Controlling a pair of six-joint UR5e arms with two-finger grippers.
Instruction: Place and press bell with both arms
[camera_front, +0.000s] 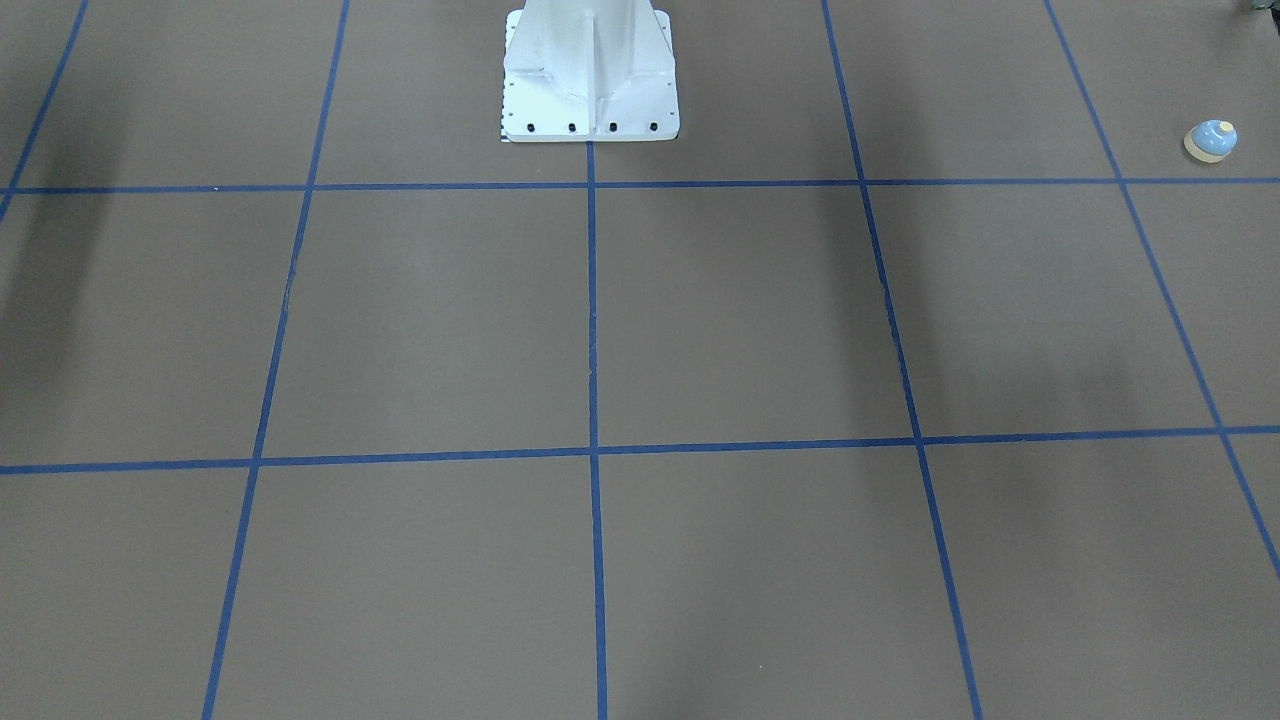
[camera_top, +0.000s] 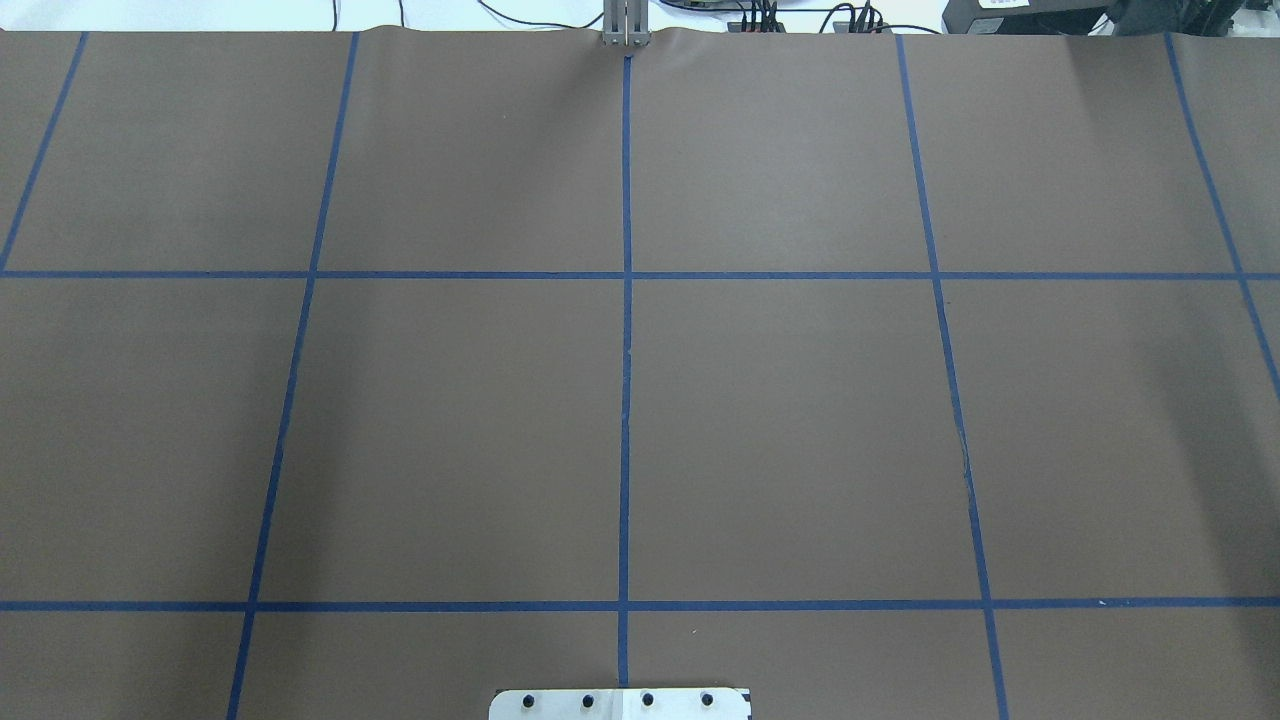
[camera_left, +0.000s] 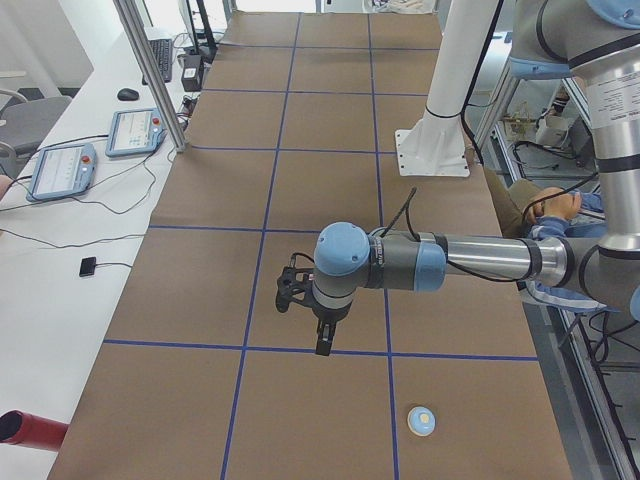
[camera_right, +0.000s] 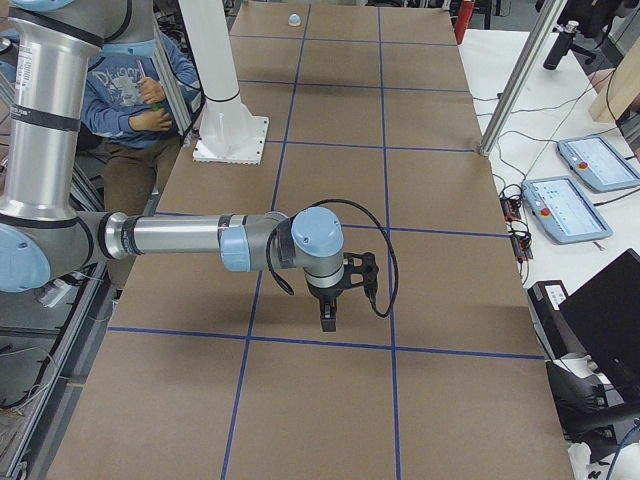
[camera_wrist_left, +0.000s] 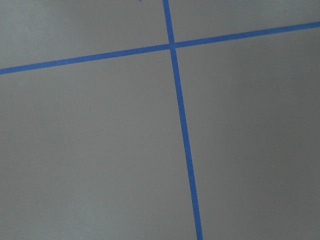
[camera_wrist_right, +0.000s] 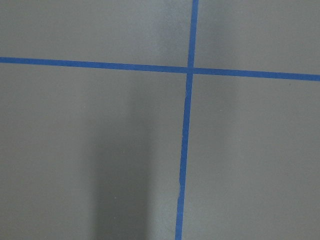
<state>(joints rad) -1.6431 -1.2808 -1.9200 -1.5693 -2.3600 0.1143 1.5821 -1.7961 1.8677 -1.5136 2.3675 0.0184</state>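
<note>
Broadly first, table (camera_top: 800, 400): flat and matte, covered in brown paper-like sheet, ruled into large squares by blue tape.

Then left arm (camera_left: 480, 260): smooth grey and silver tubes, rounded light-blue joint caps, a black cable looping at the wrist. Reaches out level above the table, seen only from the side. Same build for right arm (camera_right: 180, 237), likewise stretched level over the table.

Next, pedestal (camera_front: 590, 80): white painted metal, ribbed, flaring to a square foot fixed with dark bolt heads.

Smaller, left tool (camera_left: 323, 346): black, angular, pointing down, hanging clear of the sheet near a tape line. Cannot tell how far open. Right tool (camera_right: 328, 322): black as well, also aimed down above the sheet near a tape line. Cannot tell its opening either.

Smallest, bell (camera_front: 1211, 140): glossy light-blue dome, cream round button on top, cream base rim. Sits upright on the table toward its end on the robot's left, touching neither tool. Lies below and well apart from the left tool, closer to the table's end and to the robot's side. Lies much farther still from the right tool, at the far end of the table in the right-side view.
</note>
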